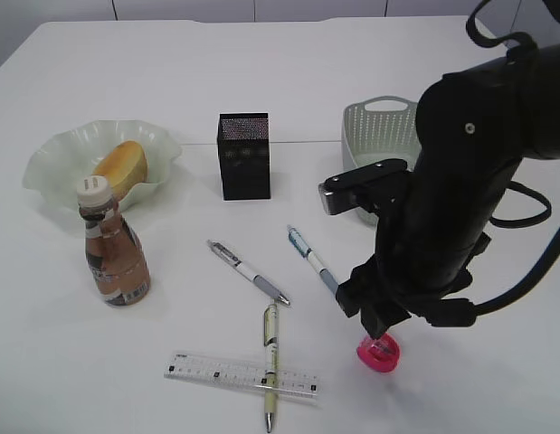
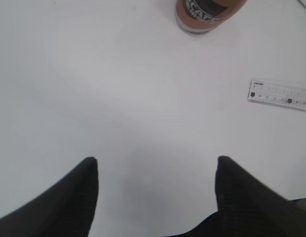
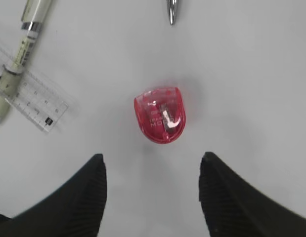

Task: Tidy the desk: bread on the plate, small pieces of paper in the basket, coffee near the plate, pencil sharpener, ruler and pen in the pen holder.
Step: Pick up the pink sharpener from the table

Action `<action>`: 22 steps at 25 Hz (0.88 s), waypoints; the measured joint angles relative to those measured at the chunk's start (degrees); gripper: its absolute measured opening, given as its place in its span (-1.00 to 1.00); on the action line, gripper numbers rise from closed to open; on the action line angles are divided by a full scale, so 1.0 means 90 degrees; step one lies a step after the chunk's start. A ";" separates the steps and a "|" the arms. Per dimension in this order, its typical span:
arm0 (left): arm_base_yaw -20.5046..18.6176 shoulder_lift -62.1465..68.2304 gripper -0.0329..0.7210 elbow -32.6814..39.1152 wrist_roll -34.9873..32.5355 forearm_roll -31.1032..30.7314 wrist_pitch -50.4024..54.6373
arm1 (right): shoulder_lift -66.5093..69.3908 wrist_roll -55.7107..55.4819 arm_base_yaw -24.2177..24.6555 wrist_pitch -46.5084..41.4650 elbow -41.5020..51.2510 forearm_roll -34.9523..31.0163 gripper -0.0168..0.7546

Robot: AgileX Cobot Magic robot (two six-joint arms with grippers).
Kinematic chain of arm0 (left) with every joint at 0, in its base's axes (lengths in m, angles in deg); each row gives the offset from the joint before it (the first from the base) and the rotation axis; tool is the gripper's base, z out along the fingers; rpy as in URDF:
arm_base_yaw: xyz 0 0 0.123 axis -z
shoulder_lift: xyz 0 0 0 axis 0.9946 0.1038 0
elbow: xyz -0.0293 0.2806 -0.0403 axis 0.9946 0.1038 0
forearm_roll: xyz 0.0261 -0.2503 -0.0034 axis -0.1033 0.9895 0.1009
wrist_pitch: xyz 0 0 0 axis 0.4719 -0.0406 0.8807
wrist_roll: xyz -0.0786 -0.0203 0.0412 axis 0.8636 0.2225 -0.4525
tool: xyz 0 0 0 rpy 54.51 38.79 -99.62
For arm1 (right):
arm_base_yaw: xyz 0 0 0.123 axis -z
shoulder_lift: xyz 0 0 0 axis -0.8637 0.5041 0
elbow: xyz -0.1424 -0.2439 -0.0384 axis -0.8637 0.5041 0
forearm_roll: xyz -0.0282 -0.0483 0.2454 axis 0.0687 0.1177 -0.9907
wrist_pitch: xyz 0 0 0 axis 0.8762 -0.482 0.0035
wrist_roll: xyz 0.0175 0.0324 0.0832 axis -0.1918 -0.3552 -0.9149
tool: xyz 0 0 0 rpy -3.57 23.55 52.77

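Pink translucent plastic pencil sharpener [image 3: 159, 116] is lying flat on the white desk [image 1: 442, 398], beside the pens and ruler [image 3: 29, 96]. Right gripper [image 3: 152, 190] is hovering just above it, jaws apart, holding nothing. It looks light, rigid and smooth; pinching its flat sides seems safest.

Pink pencil sharpener [image 3: 160, 114], black dotted pen holder [image 1: 243, 155], pale green plate [image 1: 53, 167], clear ruler [image 1: 242, 375].

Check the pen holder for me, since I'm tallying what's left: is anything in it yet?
Cannot tell: the pen holder stands upright, but its inside is hidden from view.
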 joint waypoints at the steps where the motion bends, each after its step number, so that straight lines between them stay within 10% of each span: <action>1: 0.0000 0.0000 0.52 0.0000 0.0000 0.0000 0.0000 | 0.0013 0.0000 0.0000 0.0086 0.0000 0.0042 0.18; 22: 0.0000 0.0000 0.48 0.0000 0.0000 0.0000 0.0034 | 0.1267 0.0263 0.0000 0.0802 0.0000 0.0213 0.18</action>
